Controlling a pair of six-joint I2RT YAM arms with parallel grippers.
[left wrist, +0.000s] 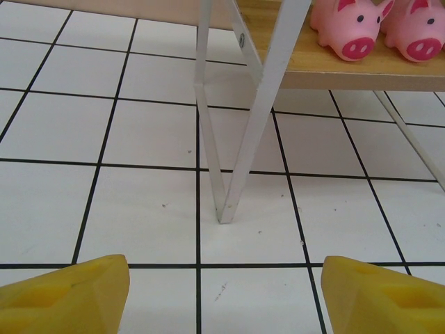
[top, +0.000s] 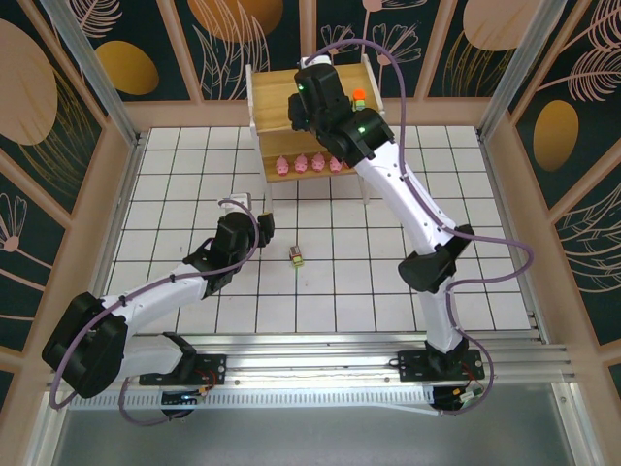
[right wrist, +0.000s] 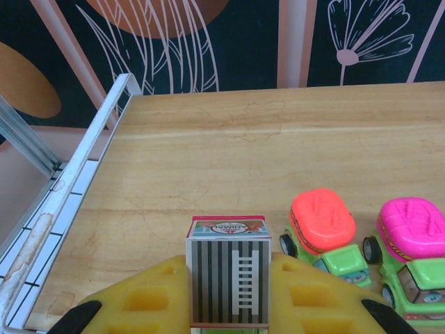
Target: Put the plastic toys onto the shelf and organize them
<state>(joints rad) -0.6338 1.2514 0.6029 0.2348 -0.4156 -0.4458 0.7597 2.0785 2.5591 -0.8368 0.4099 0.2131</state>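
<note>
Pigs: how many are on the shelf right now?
4, in a row on the lower board of the shelf: pig one, pig two, pig three, pig four. Another could be hidden under the right arm.

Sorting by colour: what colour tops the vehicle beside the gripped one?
Orange top; right wrist view.

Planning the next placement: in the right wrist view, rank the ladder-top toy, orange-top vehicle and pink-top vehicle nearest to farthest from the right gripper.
1. Ladder-top toy: held in the jaws of the right gripper.
2. Orange-top vehicle: just to its right, on the shelf.
3. Pink-top vehicle: farther right.
</note>
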